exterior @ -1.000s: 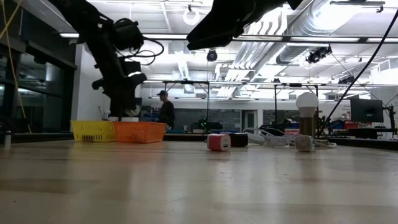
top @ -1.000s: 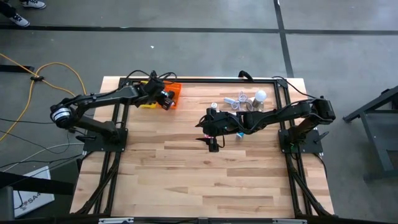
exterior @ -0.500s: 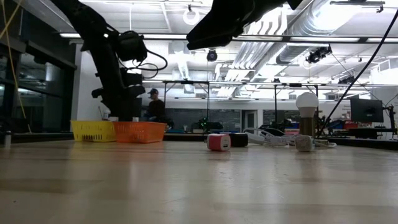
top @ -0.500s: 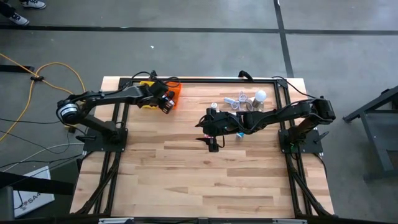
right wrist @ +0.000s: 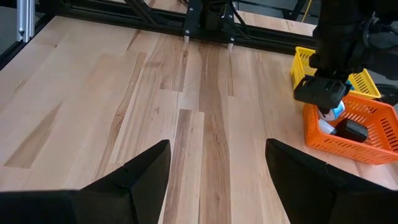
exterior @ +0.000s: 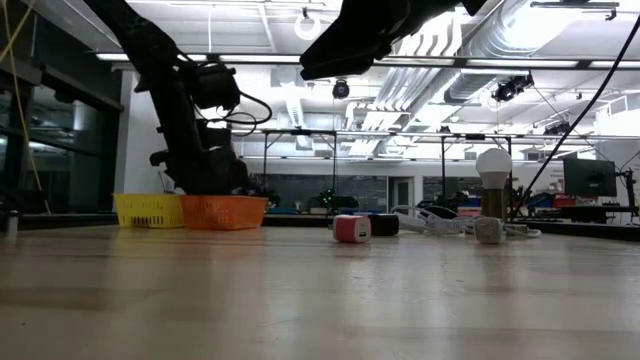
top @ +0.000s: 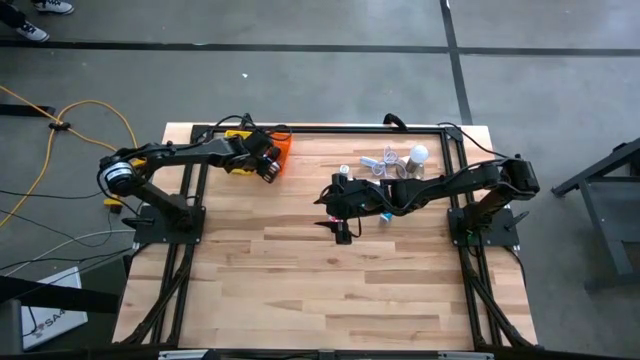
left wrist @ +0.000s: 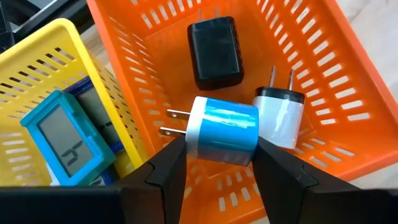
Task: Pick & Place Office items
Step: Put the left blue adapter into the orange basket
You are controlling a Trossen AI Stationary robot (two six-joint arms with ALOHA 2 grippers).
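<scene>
The left gripper point(left wrist: 214, 163) hangs directly over the orange basket point(left wrist: 323, 81) at the far left of the surface point(top: 330, 270), and its fingers point(left wrist: 166, 173) are clamped on a blue plug adapter point(left wrist: 224, 129). The adapter lies crosswise between them, its two prongs pointing toward the yellow basket point(left wrist: 43, 68) that sits just beside the orange one. Straight beneath it, on the orange basket's floor, rest a white adapter point(left wrist: 280, 117), touching or nearly touching the blue one's far side, and a black adapter point(left wrist: 214, 51) farther along. So the drop line runs inside the orange walls, not over the shared edge with the yellow basket, where a blue-framed display gadget point(left wrist: 67, 142) lies. My judgement is that spreading the fingers here would land the blue adapter on or against the white one, which seems harmless.

The right gripper point(right wrist: 217, 171) hovers above the middle of the surface with its fingers spread wide and nothing between them. It is the nearer arm to the remaining pieces: a pink adapter point(exterior: 351, 228) stands on the surface, with other small items, a white bulb point(exterior: 493, 165) and a cable point(exterior: 440, 222) farther right.
</scene>
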